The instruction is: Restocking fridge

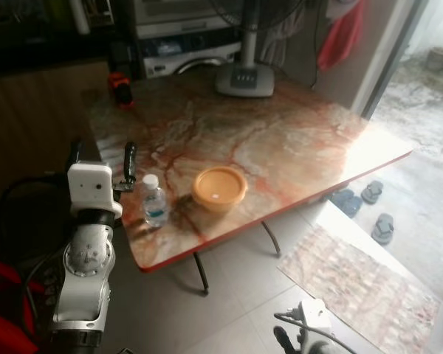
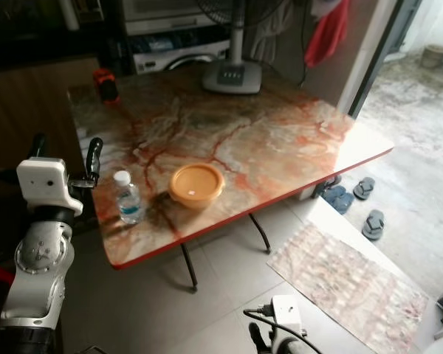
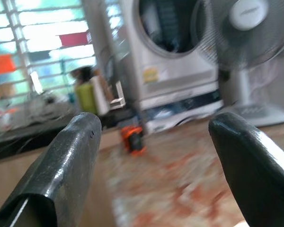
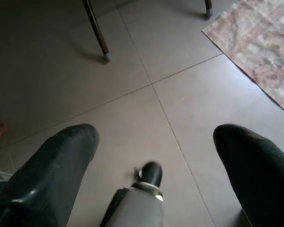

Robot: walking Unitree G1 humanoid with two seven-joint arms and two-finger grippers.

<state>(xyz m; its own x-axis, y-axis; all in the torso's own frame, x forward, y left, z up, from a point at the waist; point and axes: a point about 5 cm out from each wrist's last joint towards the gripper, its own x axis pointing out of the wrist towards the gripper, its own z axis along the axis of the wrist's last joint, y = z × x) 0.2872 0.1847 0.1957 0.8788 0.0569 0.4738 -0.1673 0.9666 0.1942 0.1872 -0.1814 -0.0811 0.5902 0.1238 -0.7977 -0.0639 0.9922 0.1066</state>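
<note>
Silver forearm of our left arm rises at the near left edge, and our left gripper (image 1: 103, 164) stands beside the near left corner of the red-veined marble bench (image 1: 280, 140), its jaws spread wide with nothing between them. One black finger (image 1: 130, 162) shows clearly against the bench edge; the other is partly hidden behind the white wrist housing. Just right of that gripper stands a small clear plastic water bottle with a white cap (image 1: 153, 200), upright on the bench near the front edge, apart from the finger. Right of the bottle, close by but not touching, sits a shallow orange plastic bowl (image 1: 218, 189). At the far left corner lies a small red and black object (image 1: 119, 87) we cannot identify. A grey pedestal fan base (image 1: 244, 79) rests at the far edge, its head cut off by the frame. Beyond it, a white appliance (image 3: 175, 52) is blurred. Grey sandals (image 1: 369, 206) lie on the floor to the right. Our right gripper (image 4: 154, 156) hangs low over the tiles, jaws spread, near a patterned rug (image 4: 260, 52).
</note>
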